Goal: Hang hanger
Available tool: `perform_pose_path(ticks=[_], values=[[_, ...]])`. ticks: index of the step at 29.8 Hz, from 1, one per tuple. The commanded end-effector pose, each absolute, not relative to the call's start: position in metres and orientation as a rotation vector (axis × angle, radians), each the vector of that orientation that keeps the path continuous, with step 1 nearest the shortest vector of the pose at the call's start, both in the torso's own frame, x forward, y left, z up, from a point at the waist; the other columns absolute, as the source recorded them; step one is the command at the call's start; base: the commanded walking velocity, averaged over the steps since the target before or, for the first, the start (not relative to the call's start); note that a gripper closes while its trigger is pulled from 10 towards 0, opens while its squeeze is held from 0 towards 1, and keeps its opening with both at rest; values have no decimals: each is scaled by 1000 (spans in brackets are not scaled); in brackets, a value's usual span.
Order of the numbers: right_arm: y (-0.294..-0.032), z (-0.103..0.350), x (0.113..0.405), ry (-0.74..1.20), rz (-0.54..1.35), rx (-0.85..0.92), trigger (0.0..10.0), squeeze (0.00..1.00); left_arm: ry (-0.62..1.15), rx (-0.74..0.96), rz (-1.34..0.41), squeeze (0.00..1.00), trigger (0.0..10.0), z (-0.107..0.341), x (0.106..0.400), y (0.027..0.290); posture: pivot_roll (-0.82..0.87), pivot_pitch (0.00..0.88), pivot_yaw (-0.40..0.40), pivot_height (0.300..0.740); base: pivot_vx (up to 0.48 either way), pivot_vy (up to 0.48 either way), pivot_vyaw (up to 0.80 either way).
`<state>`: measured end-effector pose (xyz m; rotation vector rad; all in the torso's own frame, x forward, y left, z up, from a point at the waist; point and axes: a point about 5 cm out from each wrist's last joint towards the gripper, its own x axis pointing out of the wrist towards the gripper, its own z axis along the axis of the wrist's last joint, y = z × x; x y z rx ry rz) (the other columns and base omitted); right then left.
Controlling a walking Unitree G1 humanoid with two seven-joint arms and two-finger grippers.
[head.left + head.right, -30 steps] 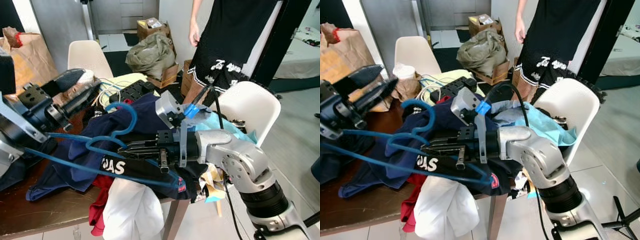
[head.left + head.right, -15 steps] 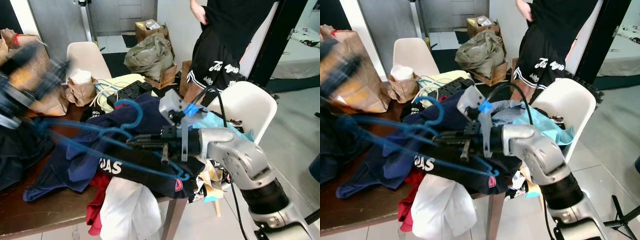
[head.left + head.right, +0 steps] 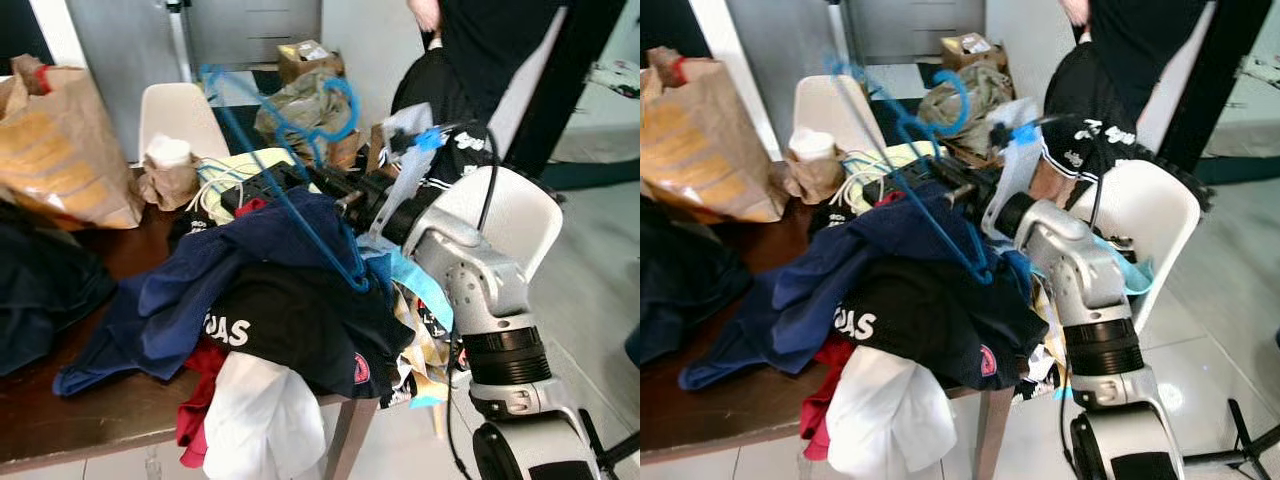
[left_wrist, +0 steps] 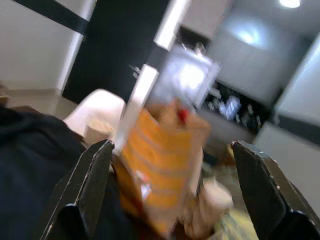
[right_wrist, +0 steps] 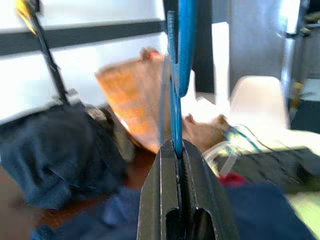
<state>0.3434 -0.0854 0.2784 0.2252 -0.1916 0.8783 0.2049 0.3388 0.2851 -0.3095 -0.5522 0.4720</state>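
The blue wire hanger [image 3: 283,190] is lifted off the clothes pile and stands tilted, with its hook [image 3: 335,100] up towards the back and one corner [image 3: 358,283] low over the dark shirts. My right gripper [image 3: 325,185] reaches in from the right above the pile and is shut on the hanger's wire. The right wrist view shows its fingers [image 5: 165,190] pressed together around the blue wire [image 5: 176,110]. In the left wrist view, my left gripper [image 4: 171,145] is open with nothing between its fingers and faces a brown paper bag [image 4: 157,165].
A heap of clothes [image 3: 260,310] covers the brown table [image 3: 90,415] and spills over its front edge. A paper bag [image 3: 60,150] and a cup [image 3: 167,152] stand at the back left. White chairs [image 3: 515,215] flank the table. A person in black [image 3: 500,60] stands behind.
My right gripper has swung the hanger up from lying across the clothes to a steep tilt. The left gripper, which was at the hanger's left end, has pulled away out of the eye views.
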Motion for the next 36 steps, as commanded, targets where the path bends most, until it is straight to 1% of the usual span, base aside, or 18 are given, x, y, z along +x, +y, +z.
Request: perform_pose_path(ticks=[1, 4, 6, 7, 9, 10, 15, 17, 19, 36], values=[[-78, 291, 338, -263, 927, 290, 10000, 0, -446, -196, 442, 0, 10000, 269, 217, 305, 59, 13, -44, 740, 0, 0, 788], [-77, 292, 337, -273, 936, 295, 10000, 0, -427, -183, 436, 0, 10000, 266, 220, 299, 59, 13, -44, 740, 0, 0, 788], [-68, 293, 332, -277, 972, 307, 10000, 0, -371, -174, 376, 0, 10000, 253, 231, 271, 65, 9, -46, 740, 0, 0, 788], [-68, 293, 332, -277, 972, 307, 10000, 0, -371, -174, 376, 0, 10000, 253, 231, 271, 65, 9, -46, 740, 0, 0, 788], [-60, 291, 330, -273, 990, 313, 10000, 0, -345, -162, 326, 0, 10000, 248, 238, 249, 66, 5, -45, 740, 0, 0, 788], [-57, 289, 328, -272, 995, 299, 10000, 0, -347, -173, 311, 0, 10000, 249, 240, 246, 67, 2, -45, 740, 0, 0, 550], [-54, 284, 330, -261, 972, 278, 10000, 0, -362, -200, 322, 0, 10000, 251, 241, 250, 67, 0, -46, 740, 0, 0, 0], [-54, 280, 333, -245, 936, 256, 10000, 0, -379, -207, 338, 0, 10000, 255, 240, 256, 69, 0, -47, 740, 0, 480, 0], [-55, 278, 336, -239, 908, 241, 10000, 0, -391, -180, 349, 0, 10000, 257, 240, 259, 68, 0, -48, 740, 0, 480, 0], [-60, 275, 339, -232, 854, 190, 10000, 0, -414, -156, 359, 0, 10000, 260, 241, 253, 58, 0, -54, 740, 0, 443, 0]])
